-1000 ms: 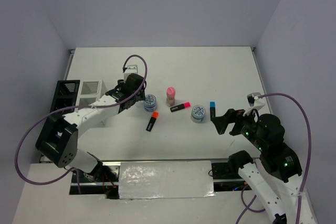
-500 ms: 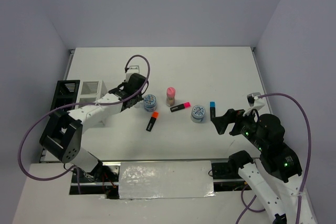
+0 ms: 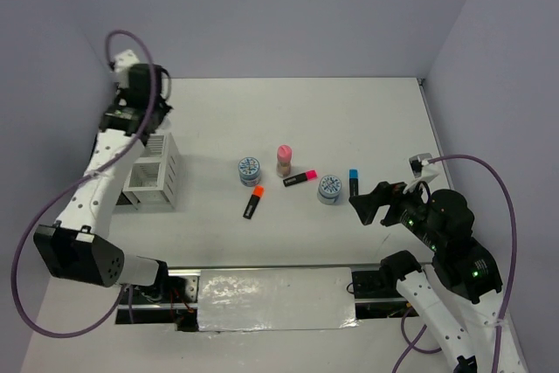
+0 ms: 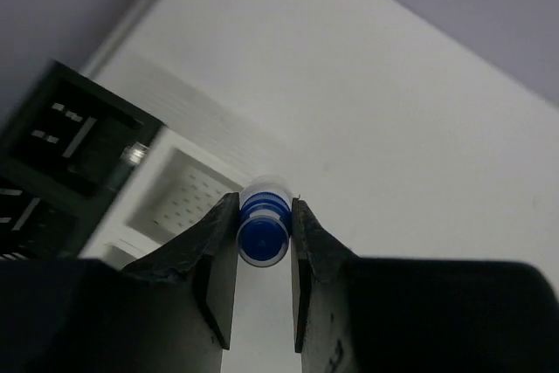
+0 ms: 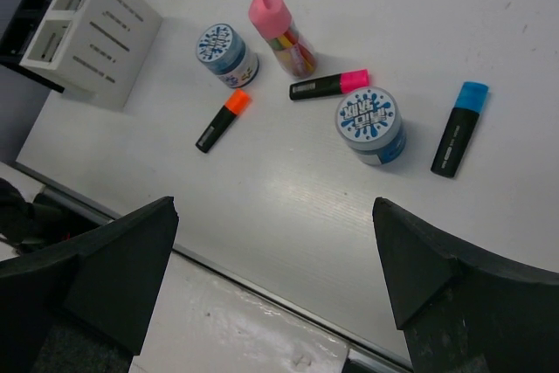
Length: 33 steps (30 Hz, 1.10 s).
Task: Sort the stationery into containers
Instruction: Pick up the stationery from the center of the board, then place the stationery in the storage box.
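Since a second ago, the left arm has swung away from the middle of the table, over to the far left. The left gripper (image 4: 263, 206) is pinching a tiny clear bottle with a round blue cap (image 4: 264, 238), one finger on each side of the cap. From the wrist view the bottle hangs above the white box with slotted sides (image 5: 105, 41).

I think the bottle is very light, hard and smooth. Being round, it could slip or roll, so a soft squeeze across the cap looks like the best hold.

A black pen holder with little rooms (image 4: 61, 146) sits touching the white box. The box walls and the pen holder are the only things close to the bottle.

The right gripper (image 5: 275, 277) is wide open with nothing in it. Below it lie three short black highlighters with an orange cap (image 5: 220, 121), a pink cap (image 5: 330, 85) and a blue cap (image 5: 458, 128), two round blue-white tins (image 5: 227, 54) (image 5: 371, 124) and a pink-topped glitter jar (image 5: 281, 34).
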Each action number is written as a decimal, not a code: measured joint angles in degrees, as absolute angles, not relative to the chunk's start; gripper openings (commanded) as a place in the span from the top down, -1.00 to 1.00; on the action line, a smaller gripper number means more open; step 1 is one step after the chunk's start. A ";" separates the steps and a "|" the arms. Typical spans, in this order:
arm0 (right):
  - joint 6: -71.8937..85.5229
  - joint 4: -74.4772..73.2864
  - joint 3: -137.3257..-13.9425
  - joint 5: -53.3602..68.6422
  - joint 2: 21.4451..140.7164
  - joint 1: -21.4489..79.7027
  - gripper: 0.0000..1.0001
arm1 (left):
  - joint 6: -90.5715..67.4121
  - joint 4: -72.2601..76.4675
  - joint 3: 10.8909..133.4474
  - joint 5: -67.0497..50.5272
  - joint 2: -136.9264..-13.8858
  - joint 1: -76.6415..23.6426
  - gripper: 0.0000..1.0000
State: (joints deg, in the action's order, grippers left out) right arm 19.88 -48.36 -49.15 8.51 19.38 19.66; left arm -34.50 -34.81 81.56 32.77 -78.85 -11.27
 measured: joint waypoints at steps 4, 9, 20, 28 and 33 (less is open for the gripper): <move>20.40 -46.30 -49.15 11.53 19.35 19.66 -0.99 | -34.41 -38.76 89.38 33.28 -79.44 1.61 1.00; 21.45 -44.10 -49.15 14.98 19.33 19.66 -0.99 | -33.23 -40.86 94.02 33.19 -83.92 9.37 1.00; 21.74 -42.28 -47.37 17.45 19.16 19.66 -0.99 | -35.00 -41.34 91.48 31.92 -92.73 14.02 1.00; 21.69 -41.67 -47.16 17.50 19.16 19.66 -0.99 | -36.47 -40.86 87.42 31.70 -92.95 14.00 0.80; 21.71 -41.58 -47.16 17.63 19.16 19.66 -0.99 | -36.49 -40.12 87.09 32.49 -92.92 14.00 -0.40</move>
